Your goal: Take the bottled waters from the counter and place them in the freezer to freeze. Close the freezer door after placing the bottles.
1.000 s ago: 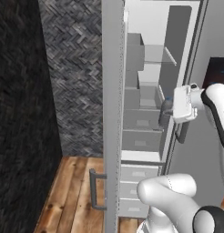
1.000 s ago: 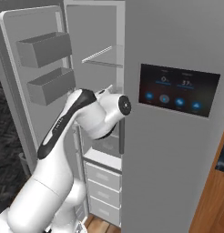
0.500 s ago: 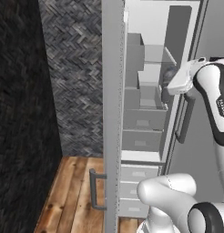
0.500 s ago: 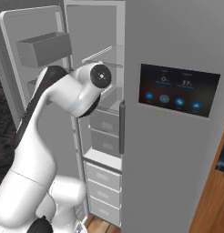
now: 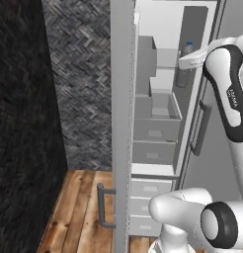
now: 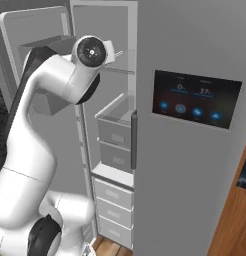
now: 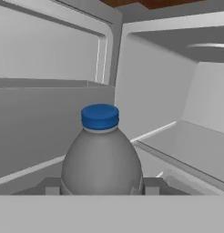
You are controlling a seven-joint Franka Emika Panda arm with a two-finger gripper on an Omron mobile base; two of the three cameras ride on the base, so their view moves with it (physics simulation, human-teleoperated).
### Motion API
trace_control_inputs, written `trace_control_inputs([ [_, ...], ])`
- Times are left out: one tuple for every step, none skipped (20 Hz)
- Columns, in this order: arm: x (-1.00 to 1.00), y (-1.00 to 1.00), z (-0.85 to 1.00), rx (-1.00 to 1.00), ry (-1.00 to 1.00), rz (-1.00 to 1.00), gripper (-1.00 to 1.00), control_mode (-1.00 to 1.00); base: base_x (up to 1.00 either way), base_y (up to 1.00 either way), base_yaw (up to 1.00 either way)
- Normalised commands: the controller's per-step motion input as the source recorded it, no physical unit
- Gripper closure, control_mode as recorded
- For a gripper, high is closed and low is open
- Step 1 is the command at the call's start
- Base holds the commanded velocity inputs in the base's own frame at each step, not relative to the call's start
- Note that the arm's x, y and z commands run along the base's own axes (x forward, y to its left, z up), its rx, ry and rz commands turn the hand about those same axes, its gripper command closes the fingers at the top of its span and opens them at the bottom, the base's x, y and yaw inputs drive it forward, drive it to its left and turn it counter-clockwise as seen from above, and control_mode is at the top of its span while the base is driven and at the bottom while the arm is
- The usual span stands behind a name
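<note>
A greyish bottled water (image 7: 101,161) with a blue cap fills the middle of the hand view, and my gripper (image 7: 101,189) is shut on its body. In the left base view the bottle (image 5: 184,63) stands upright in my gripper (image 5: 188,63), high inside the open freezer (image 5: 158,113), above the bins. The freezer (image 6: 117,125) has a clear shelf just left of the bottle in that view. The freezer door (image 5: 121,123) stands wide open, edge-on to the left base camera, with inner bins (image 6: 47,40). The other bottle and the counter are out of view.
White drawers (image 6: 115,197) fill the freezer's lower part. A grey panel with a dark touchscreen (image 6: 196,98) stands to the right, with a vertical handle (image 5: 200,128). A dark herringbone wall (image 5: 79,74) and wooden floor (image 5: 79,212) lie left of the door.
My arm has lifted and reached further in. The hand with the bottle has risen from the level of the middle bins to the upper part of the freezer.
</note>
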Motion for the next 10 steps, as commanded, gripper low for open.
trace_control_inputs([
  [0.0,-0.1,0.14,0.04,-0.01,-0.02,1.0,-1.0,0.0,0.0,0.0],
  [0.0,0.0,0.0,0.0,-0.04,0.0,1.0,-1.0,0.0,0.0,0.0],
  [0.0,0.0,0.0,0.0,-0.01,0.0,1.0,-1.0,0.0,0.0,0.0],
  [0.0,0.0,0.0,0.0,0.0,0.0,1.0,-1.0,0.0,0.0,0.0],
  [0.0,0.0,-0.04,0.0,0.0,0.0,1.0,-1.0,0.0,0.0,0.0],
  [0.16,0.0,0.0,0.0,0.0,0.0,1.0,-1.0,0.0,0.0,0.0],
  [0.31,0.0,0.0,0.0,0.0,-0.03,1.0,-1.0,0.0,0.0,0.0],
  [0.44,0.0,0.0,0.0,0.01,-0.06,1.0,-1.0,0.0,0.0,0.0],
  [0.5,0.0,0.0,0.0,0.03,-0.07,1.0,-1.0,0.0,0.0,0.0],
  [0.54,0.0,0.0,0.0,0.04,-0.07,1.0,-1.0,0.0,0.0,0.0],
])
